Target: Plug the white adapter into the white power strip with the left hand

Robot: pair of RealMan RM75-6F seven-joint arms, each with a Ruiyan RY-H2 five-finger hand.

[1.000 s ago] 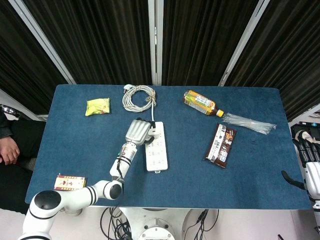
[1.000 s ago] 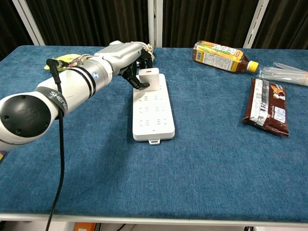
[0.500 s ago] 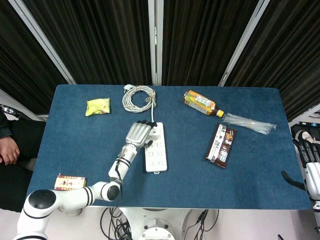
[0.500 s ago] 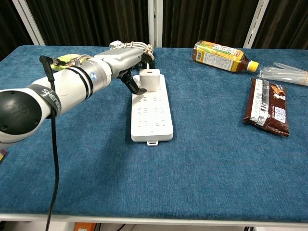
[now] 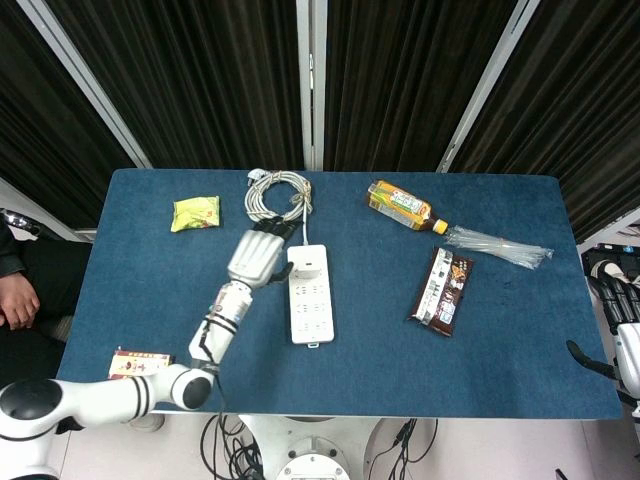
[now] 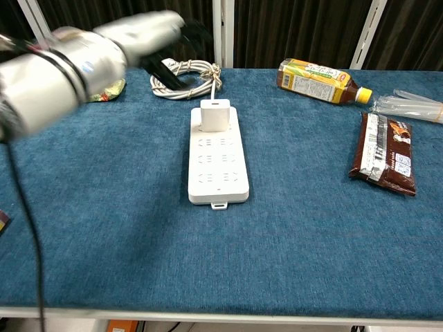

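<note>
A lab: blue-clothed table [image 5: 500, 330] ringed by black curtains [image 5: 400, 80]

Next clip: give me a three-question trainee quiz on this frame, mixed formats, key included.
1. True or false: the left hand grips the white adapter.
2. Which end of the white power strip holds the adapter: near the coiled cable or near the robot?
3. Multiple choice. Right of the strip lies: A) chocolate bar wrapper B) mug C) book

Key
1. False; it is clear of it.
2. Near the coiled cable.
3. A

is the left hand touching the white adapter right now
Apart. The chest view shows the left hand raised clear of the white adapter, which stands alone on the white power strip.
</note>
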